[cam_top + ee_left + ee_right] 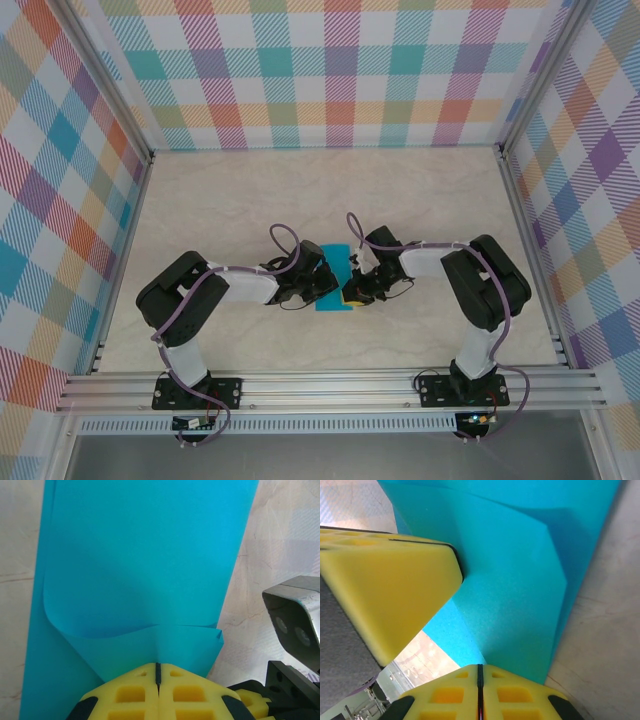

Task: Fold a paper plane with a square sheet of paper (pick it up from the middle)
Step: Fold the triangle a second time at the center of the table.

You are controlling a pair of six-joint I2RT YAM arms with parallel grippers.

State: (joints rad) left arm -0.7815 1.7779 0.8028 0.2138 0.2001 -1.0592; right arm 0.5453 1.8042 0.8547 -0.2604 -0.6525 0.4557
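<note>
Top external view: blue sheet of paper flat on the pale table, near the middle, between the two arm ends. Left claw: at the sheet's left side. Right claw: at the near right corner, yellow tips just beside the left one.

Left wrist view: left claw shut, yellow pads pressed flat together, pinching a lifted flap of the sheet. Flap curled up off the layer beneath, bending over in a soft roll on the left. Right claw just beside it, low on the right, at the same near edge.

Right wrist view: right claw also shut, gripping the sheet where the pads meet; paper raised and creased ahead of it. Left claw's yellow finger close by on the left, against the paper.
</note>
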